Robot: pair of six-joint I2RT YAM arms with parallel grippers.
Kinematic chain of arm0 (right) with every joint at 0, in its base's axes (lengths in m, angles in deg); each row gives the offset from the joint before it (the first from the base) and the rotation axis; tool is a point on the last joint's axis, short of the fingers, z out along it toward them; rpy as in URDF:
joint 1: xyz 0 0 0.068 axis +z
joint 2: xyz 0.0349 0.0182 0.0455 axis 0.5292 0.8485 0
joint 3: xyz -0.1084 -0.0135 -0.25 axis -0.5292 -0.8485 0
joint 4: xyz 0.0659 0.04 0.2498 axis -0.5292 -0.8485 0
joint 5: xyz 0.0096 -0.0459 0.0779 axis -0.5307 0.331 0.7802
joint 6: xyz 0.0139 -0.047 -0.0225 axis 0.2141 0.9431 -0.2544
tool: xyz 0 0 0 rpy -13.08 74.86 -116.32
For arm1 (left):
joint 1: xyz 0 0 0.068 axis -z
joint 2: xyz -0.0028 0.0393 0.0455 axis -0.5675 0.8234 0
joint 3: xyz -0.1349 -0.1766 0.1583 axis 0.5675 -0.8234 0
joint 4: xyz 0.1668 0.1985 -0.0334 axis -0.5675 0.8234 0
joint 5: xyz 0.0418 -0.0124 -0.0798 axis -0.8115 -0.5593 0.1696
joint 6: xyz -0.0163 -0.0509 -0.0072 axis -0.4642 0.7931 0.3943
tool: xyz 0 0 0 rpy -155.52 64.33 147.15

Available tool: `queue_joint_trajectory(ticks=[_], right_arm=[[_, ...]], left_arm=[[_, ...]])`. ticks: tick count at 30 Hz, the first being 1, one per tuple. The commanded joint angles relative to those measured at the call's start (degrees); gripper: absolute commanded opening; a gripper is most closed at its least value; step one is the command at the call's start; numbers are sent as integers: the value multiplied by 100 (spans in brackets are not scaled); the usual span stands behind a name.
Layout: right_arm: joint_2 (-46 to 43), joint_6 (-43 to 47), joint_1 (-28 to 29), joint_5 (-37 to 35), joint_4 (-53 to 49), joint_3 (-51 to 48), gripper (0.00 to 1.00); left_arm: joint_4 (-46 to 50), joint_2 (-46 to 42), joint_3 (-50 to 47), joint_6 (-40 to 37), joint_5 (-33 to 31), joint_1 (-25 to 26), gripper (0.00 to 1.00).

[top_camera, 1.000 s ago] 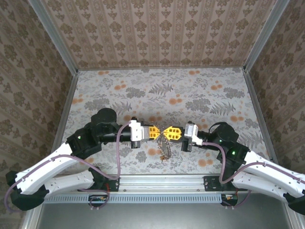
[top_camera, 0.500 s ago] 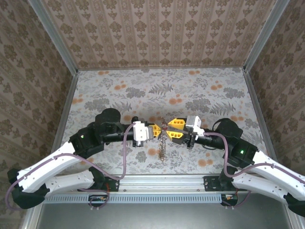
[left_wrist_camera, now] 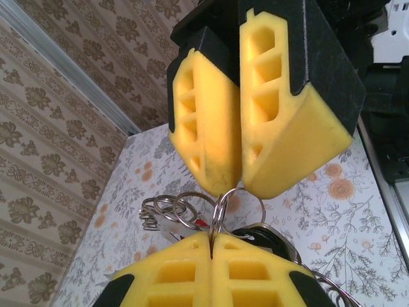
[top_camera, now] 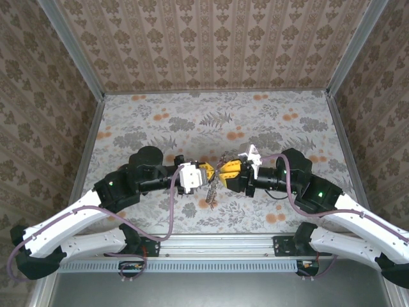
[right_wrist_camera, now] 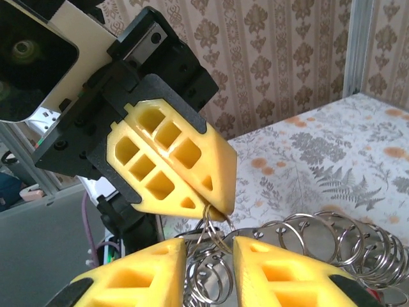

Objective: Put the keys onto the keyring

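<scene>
Your work surface is a table [top_camera: 211, 121] covered in a pale floral print of grey ferns and leaves with scattered orange blossoms. It is boxed in on the left, right and far sides by walls [top_camera: 211, 45] papered in a brown damask pattern with vertical stripes. Bare aluminium posts [top_camera: 70, 48] run up the far corners, and a metal rail [top_camera: 217, 242] crosses the near edge where both arms are bolted. A small green light glows on each arm, and purple cables [top_camera: 171, 211] loop along them.

Your two grippers meet tip to tip above the middle of the table, towards its near side. The left gripper [top_camera: 208, 176] is clenched: in its wrist view the yellow fingers [left_wrist_camera: 172, 275] press flat together on one thin wire loop of the keyring [top_camera: 211, 190]. The rest of the keyring, a string of linked metal rings, hangs from that pinch towards the table and spills aside in the right wrist view.

The right gripper [top_camera: 226, 171] has its jaws a little parted, with several rings sitting in the gap. It does not grip them yet. Dark keys [left_wrist_camera: 265, 235] hang just behind the left fingers, bunched with the rings.
</scene>
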Motion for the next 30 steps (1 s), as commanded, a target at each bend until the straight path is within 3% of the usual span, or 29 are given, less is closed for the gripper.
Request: queue_joint_trajectory(ticks=[1,18,26,30], right_arm=[[-25,-329,-50,199,-254,195,27],[335,-766,-141,796,554,111,20],[442,-757,-162,575,362,124,19],[384,-727,-218,482,283,93,11]], left_arm=[[-169,-65,-18,-146,-198,43,0],[-125,-105,-21,-182,-275,182,0],[-150,-135,-34,-165,-268,198,0],[-148,-145,-42,-153,-256,201,0]])
